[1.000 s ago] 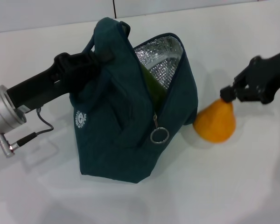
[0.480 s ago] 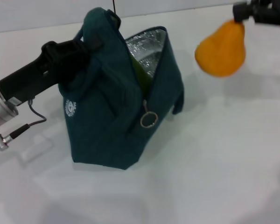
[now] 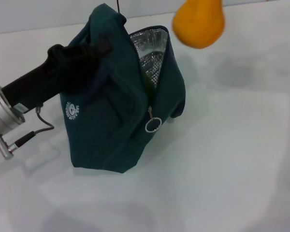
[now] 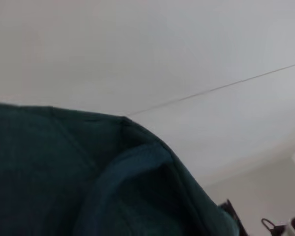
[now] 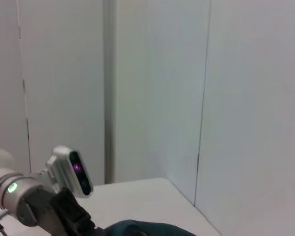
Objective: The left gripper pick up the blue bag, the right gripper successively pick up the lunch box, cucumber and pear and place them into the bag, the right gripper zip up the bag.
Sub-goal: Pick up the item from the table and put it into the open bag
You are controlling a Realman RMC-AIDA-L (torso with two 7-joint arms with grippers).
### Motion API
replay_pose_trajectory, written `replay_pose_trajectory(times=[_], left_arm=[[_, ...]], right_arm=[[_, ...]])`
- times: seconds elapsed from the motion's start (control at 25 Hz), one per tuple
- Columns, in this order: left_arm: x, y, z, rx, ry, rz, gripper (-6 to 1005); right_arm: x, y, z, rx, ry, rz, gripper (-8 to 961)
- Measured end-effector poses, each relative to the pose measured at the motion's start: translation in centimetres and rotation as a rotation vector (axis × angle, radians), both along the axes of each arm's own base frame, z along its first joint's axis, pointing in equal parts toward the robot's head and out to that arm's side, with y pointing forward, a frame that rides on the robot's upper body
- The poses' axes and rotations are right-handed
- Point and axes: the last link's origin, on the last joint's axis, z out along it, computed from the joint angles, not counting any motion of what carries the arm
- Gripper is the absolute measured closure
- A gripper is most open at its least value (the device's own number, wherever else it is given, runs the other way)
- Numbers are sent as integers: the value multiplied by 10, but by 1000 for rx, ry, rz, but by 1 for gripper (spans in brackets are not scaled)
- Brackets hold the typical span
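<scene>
The white table [image 3: 222, 169] fills almost the whole head view. On it, at about 9 o'clock from the centre, stands the blue bag [image 3: 111, 130], upright and a little tilted, with its mouth open toward 12 o'clock so that the silver foil lining [image 3: 147, 46] is visible. Inside the mouth a piece of green shows, which is probably the cucumber [image 3: 146, 77]; the lunch box is not visible. The white round logo [image 3: 71, 110] sits on the side of the bag at 9 o'clock, and the metal ring zipper pull [image 3: 152, 125] hangs on the front seam, near the middle of the bag. The left gripper [image 3: 89, 53] comes in from 8 o'clock on its black arm with the silver cylinder end [image 3: 1, 116] and thin black cable [image 3: 36, 130]; its claw is pressed together on the upper part of the bag, at the handle side. In the left wrist view only the dark teal fabric is close to the camera. The pear [image 3: 199, 20] is in the air at 12 o'clock, above and just beside the bag's open mouth, not touching it. The right gripper is outside the head view, so I cannot tell how its claw is holding.
</scene>
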Motion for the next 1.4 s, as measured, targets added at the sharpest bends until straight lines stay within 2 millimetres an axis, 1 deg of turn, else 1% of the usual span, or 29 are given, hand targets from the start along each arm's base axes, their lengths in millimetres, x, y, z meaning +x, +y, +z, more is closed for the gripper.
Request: replay_pose_trajectory(times=[0.28,0.44,0.68,0.8,0.96,1.2,1.4], left_arm=[[0,-6,-2,-31,-38,7,944],[1,-7,-2,-47,-53,10,944],[3,-6,-1,-61,-62,10,944],[4,-6,-1,-73,-71,8,944],[5,-8,-1,-86,-80,3,944],[10,-8,-1,-103,-92,-16,944],[12,-8,0,-106,-95,-24,944]], right_arm=[[-5,15,-44,4,-62,30,930],[-6,19,-63,-13,-93,42,930],[-13,21,-81,-18,-106,81,930],[-16,26,-90,-50,-107,88,930],[-15,30,-105,-95,-103,87,930],[-12,28,-120,-134,-114,94,930],[-7,21,-131,-207,-136,65,931]])
